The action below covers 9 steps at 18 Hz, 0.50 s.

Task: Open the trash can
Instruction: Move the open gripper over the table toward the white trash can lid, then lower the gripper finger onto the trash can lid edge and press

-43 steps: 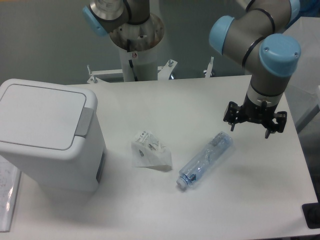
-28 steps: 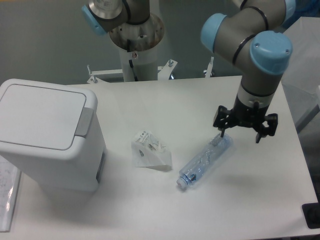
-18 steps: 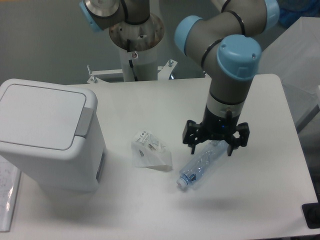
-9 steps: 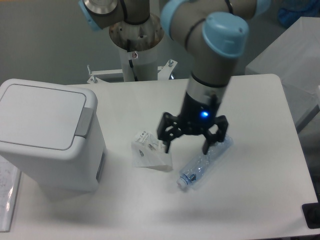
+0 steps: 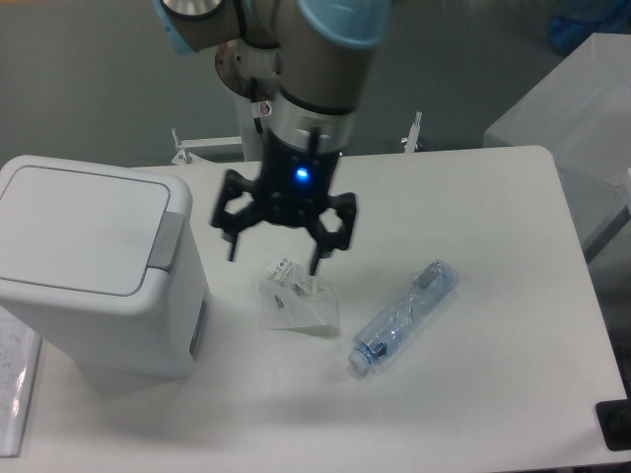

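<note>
Trash can [image 5: 94, 266], white and boxy with rounded corners, stands at the left edge of the white table [image 5: 473, 197]. Its flat lid is shut, and a grey push tab [image 5: 167, 239] sits on the lid's right edge.

One robot arm [image 5: 311, 59] reaches down from the top centre, its wrist tilted rather than pointing straight down at the table. The black two-finger gripper [image 5: 273, 262] hangs spread wide, grasping nothing, with a blue light glowing at its centre. It hovers above the table just right of the trash can, its left fingertip close to the push tab but apart from it, and its right fingertip over the upper edge of a small clear plastic bag [image 5: 296, 300] with a white label. That fingertip is well above the bag, not touching it.

A clear plastic bottle [image 5: 405, 315] lies on its side to the right of the bag, cap end toward the front of the table.

Compared with half a second ago, the gripper has moved left and slightly back, from above the gap between the bag and bottle to a spot beside the trash can. Over the last two seconds it has crossed the table from the far right side. Trash can, bag and bottle have not shifted.
</note>
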### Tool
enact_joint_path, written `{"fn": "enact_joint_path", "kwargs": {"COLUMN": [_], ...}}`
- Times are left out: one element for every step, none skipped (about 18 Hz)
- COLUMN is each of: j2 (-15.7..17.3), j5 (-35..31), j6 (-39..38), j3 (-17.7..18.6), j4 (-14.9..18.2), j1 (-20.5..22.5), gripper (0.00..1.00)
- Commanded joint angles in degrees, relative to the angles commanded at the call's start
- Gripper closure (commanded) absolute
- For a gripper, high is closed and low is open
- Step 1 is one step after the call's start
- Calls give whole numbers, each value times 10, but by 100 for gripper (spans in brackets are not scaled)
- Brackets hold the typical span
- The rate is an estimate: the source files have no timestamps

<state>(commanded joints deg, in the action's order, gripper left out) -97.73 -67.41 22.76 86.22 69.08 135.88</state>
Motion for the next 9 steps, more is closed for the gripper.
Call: {"fn": "enact_joint_path", "kwargs": {"j2": [0,0,0,0,0,1,1,1,1], "j5": [0,0,0,0,0,-1,-1,-1,-2], "j6": [-1,-2,-3,-1,-2,-3,-4,-4,-4], "j3": [0,0,-1,-1,0,0,0,0,1], "j4": [1,1,1,1,1,1,2,2,2], "j1": [-4,-4,-7,-11,-19,-23,-24,-24,-25], "gripper": [0,0,0,0,0,0,0,0,0]}}
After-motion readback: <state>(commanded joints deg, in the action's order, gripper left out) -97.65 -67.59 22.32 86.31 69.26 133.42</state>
